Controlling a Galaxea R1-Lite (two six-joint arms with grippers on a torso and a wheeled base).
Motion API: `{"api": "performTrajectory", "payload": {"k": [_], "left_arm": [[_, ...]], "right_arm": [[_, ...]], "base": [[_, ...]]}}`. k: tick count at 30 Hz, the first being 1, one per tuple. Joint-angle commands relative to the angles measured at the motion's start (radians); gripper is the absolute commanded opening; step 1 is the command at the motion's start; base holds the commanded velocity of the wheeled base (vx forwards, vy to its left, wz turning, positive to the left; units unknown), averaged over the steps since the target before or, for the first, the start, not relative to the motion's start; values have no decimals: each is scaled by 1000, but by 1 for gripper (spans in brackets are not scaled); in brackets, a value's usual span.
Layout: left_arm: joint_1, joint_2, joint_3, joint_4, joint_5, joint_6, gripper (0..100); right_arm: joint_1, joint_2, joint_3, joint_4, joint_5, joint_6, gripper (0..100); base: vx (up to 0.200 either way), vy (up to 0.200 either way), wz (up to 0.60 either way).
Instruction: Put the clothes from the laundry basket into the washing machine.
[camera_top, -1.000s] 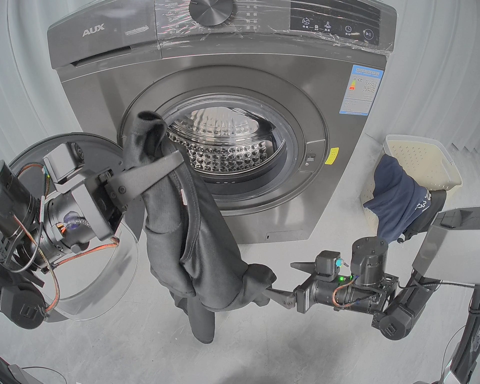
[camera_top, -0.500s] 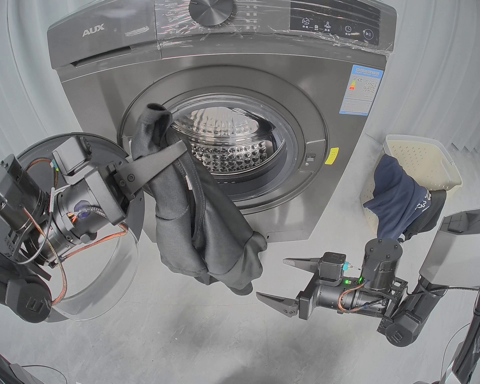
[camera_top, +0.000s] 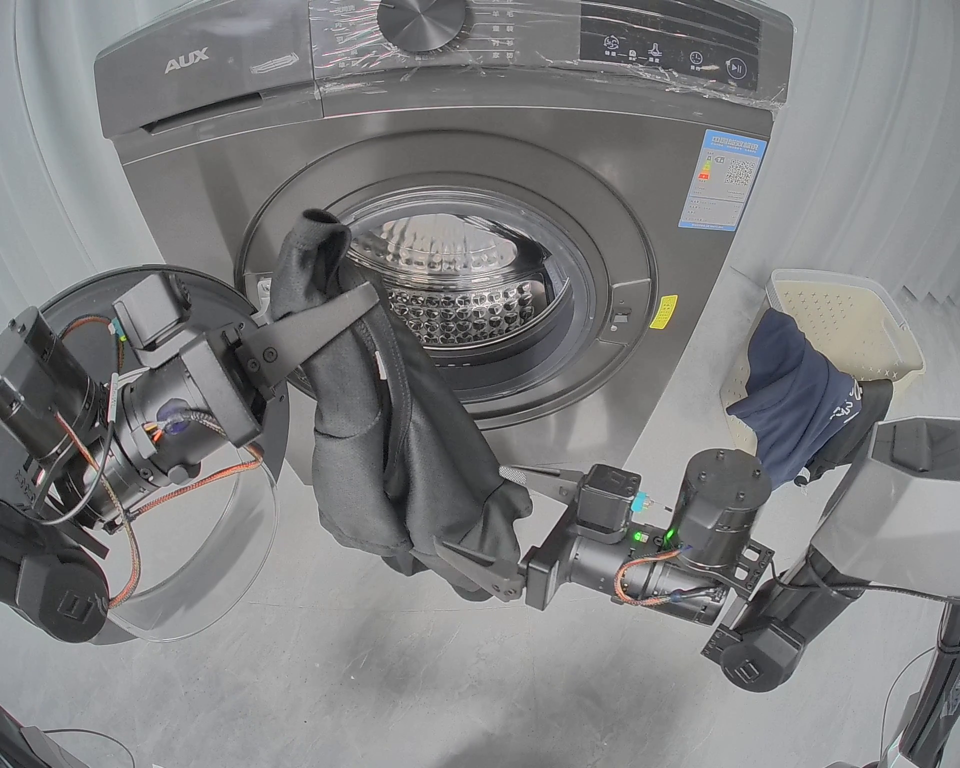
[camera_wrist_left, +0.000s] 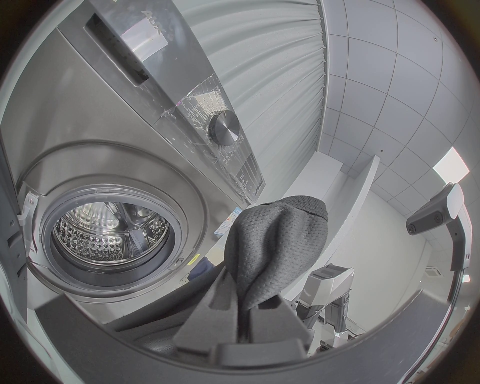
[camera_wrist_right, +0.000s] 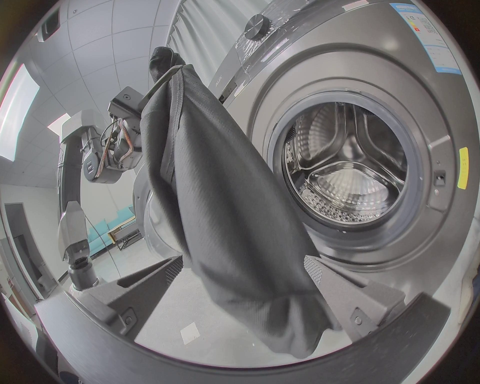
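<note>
The left gripper (camera_top: 335, 310) was clamped on the top fold of the dark grey garment (camera_top: 400, 440), holding it high just in front of the left rim of the drum opening (camera_top: 450, 290), so that the cloth hung in one long drape off the floor. The right gripper (camera_top: 478, 510) was spread wide, with one finger on each side of the garment's bunched lower end (no grip made yet, judging by the right wrist view). This placement appeared intended to gather the hanging tail so it could be lifted over the sill into the drum. The door (camera_top: 200, 560) of the washing machine (camera_top: 600, 180) stood swung open to the robot's left, leaving the opening unobstructed. The laundry basket (camera_top: 850, 320) sat to the right of the machine with a navy garment (camera_top: 795, 400) draped over its near rim, not yet transferred.
</note>
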Motion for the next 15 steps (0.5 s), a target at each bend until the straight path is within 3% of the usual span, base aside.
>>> {"api": "performTrajectory", "payload": {"k": [1, 5, 6, 10, 12, 15], "left_arm": [[0, 2, 2, -2, 1, 3, 0], [0, 1, 4, -2, 0, 3, 0], [1, 1, 4, -2, 1, 3, 0], [1, -1, 4, -2, 1, 4, 0], [3, -1, 2, -2, 8, 4, 0], [4, 2, 2, 0, 24, 4, 0]], "right_arm": [[20, 46, -92, 13, -15, 8, 100], [20, 83, -137, 13, -17, 16, 100], [21, 89, -143, 11, -17, 22, 0], [46, 95, -140, 7, -23, 28, 0], [49, 89, -134, 5, -46, 28, 0], [44, 25, -78, 8, -53, 28, 0]], "base": [[0, 0, 0], [0, 0, 0], [0, 0, 0], [0, 0, 0], [0, 0, 0], [0, 0, 0]]}}
